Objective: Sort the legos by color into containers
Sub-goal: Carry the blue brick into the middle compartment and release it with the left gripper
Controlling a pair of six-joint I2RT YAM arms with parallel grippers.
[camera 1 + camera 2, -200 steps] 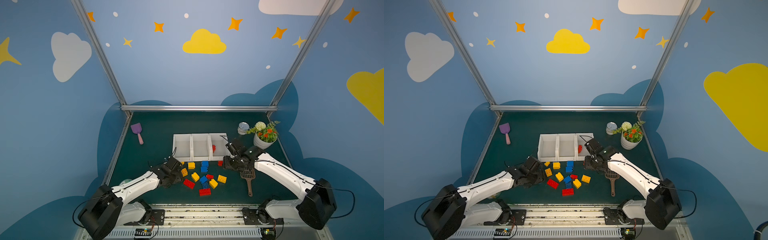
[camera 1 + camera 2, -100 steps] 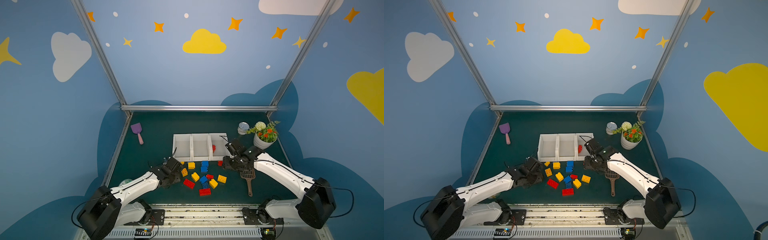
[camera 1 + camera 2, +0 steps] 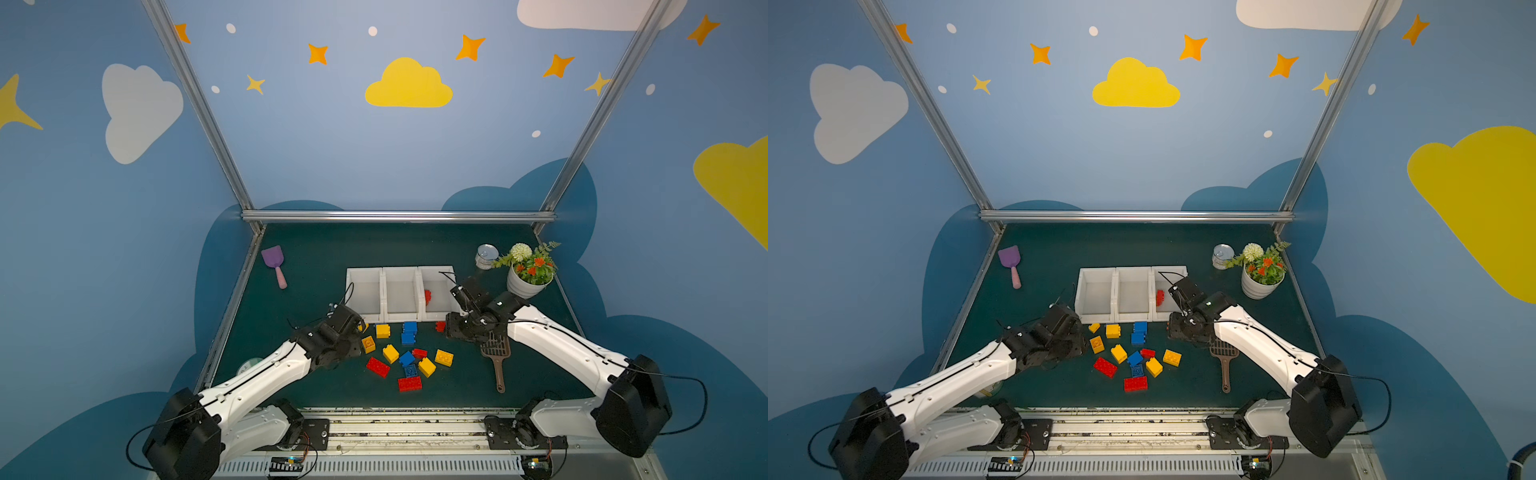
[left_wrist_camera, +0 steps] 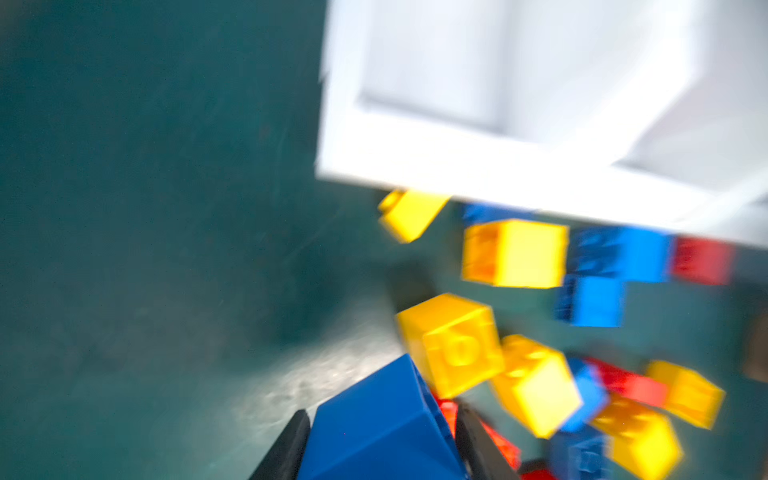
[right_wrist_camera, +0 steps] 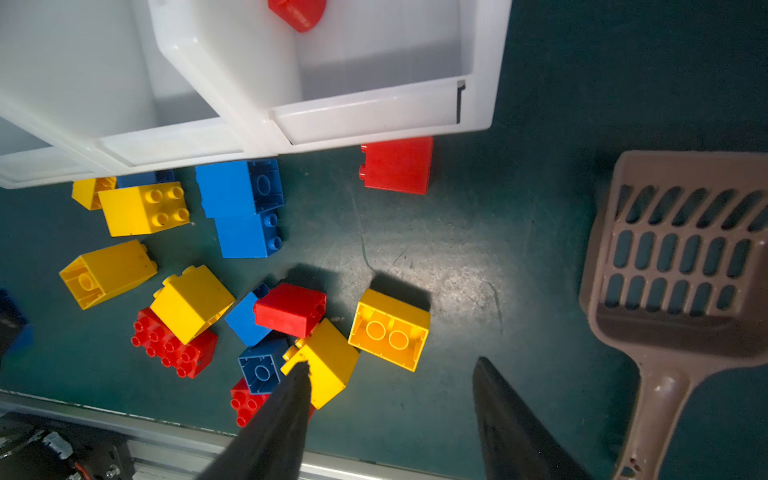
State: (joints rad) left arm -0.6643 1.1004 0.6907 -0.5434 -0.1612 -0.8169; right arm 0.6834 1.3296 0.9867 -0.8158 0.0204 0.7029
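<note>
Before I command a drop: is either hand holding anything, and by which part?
The left hand pinches a blue brick by opposite sides; the right hand is open, empty.

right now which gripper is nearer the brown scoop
Right. The right gripper hangs open just beside the brown scoop, next to its head. The left gripper, shut on a blue brick, is beyond the brick pile, on the far side from the scoop.

no text, label or number can be read anywhere.
</note>
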